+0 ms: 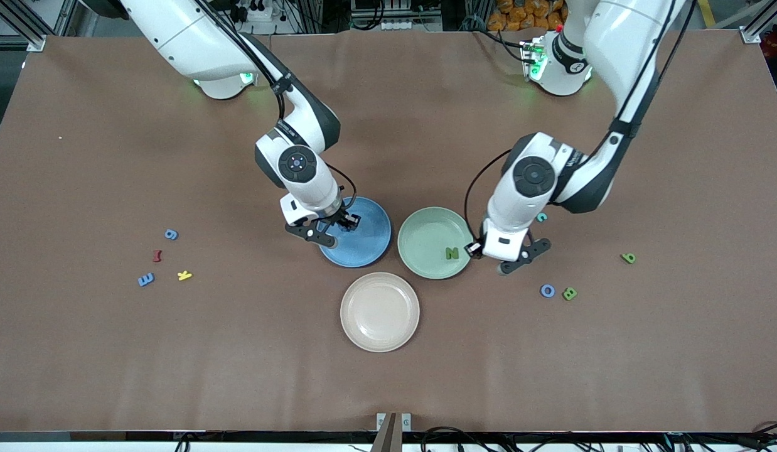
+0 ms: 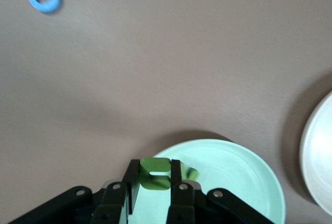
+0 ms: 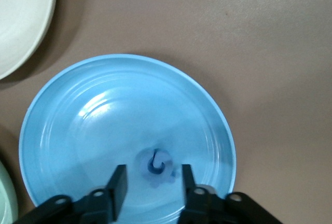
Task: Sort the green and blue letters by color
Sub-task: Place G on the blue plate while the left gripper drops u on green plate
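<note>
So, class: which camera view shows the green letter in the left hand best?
The left wrist view: the green letter sits right between the left hand's fingers, shut on it over the green plate. In the front view the arm hides it; only the hand shows, at the plate's rim. The right wrist view misses it.

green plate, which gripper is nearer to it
Left. The left gripper hangs over the green plate's rim, shut on a green letter. The right gripper is over the blue plate beside it.

Right hand point(image 3: 151, 181) open over blue letter point(image 3: 155, 165) in blue plate point(image 3: 93, 110)
</note>
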